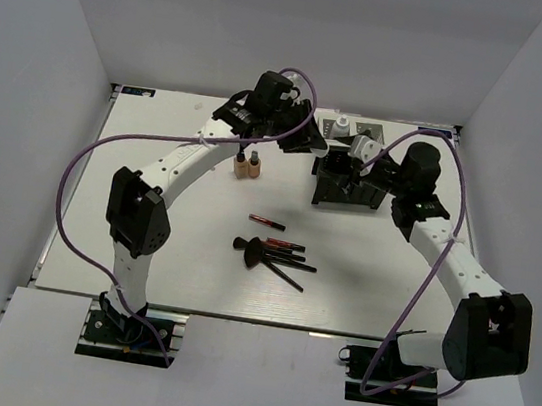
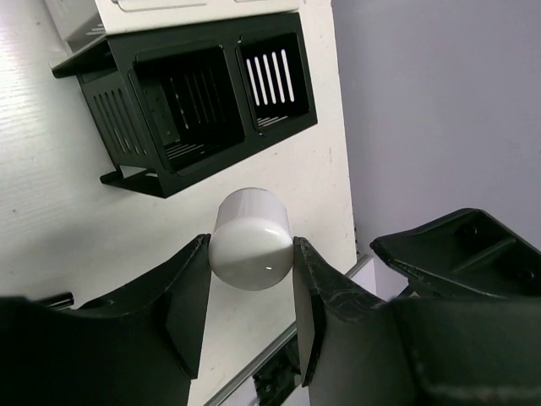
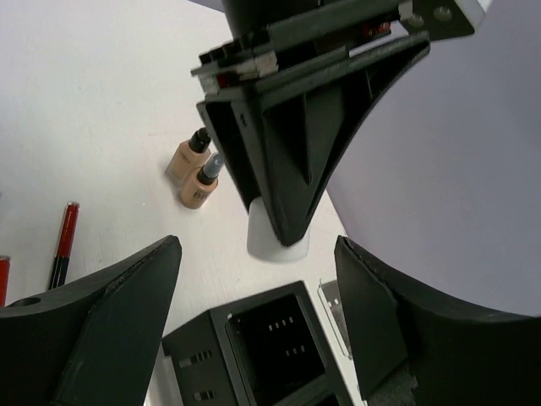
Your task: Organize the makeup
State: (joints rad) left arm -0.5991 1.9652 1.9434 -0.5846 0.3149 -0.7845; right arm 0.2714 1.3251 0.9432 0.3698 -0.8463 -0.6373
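Observation:
My left gripper (image 2: 251, 254) is shut on a white-capped bottle (image 2: 251, 239) that is held up above the table at the back, next to the black mesh box (image 2: 194, 93). In the top view this gripper (image 1: 322, 140) is at the back centre. My right gripper (image 3: 258, 247) is open and empty, above the box (image 3: 270, 347), facing the held bottle (image 3: 269, 243). In the top view it (image 1: 354, 164) hovers over the box (image 1: 333, 194). Two tan dark-capped bottles (image 1: 246, 166) stand left of the box. Red and black pencils (image 1: 266, 222) and black brushes (image 1: 269, 256) lie mid-table.
The tan bottles (image 3: 193, 173) and a red pencil (image 3: 63, 241) show in the right wrist view. A grey wall rises close behind the box. The two arms are close together at the back of the white table (image 1: 144, 246). A thin plate (image 3: 331, 306) lies beside the box.

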